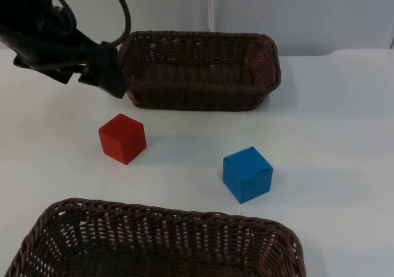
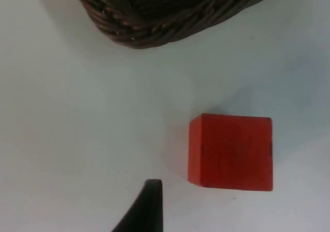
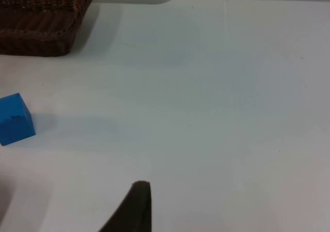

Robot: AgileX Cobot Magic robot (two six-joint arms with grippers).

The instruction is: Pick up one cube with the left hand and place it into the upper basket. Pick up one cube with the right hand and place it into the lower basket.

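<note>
While you look down from the top, the biggest thing you see is the white table (image 1: pixel 345 135), which ends at a grey wall (image 1: pixel 308 12) at the far side.

Next come the two brown woven baskets. The lower basket (image 1: pixel 154 212) sits at the near edge of the table, and you see its rim and its inside. The upper basket (image 1: pixel 200 95) sits at the far side, close to the wall. From the left wrist you can see one rounded corner of the upper basket (image 2: pixel 149 26).

Then comes the left arm (image 1: pixel 43 31). It reaches in over the table, and the left gripper (image 1: pixel 111 74) hangs just beside the left end of the upper basket, above and behind the red cube. You cannot tell if its fingers are open or closed. It holds nothing you can see.

The right gripper (image 3: pixel 136 209) hangs over bare table, well apart from the blue cube, and you cannot tell its state either.

The blue cube (image 1: pixel 247 173) sits on the table between the two baskets, a bit to the right. The red cube (image 1: pixel 122 138) sits on the table to the left of it, apart from it, near the upper basket. Both cubes are outside the baskets.
</note>
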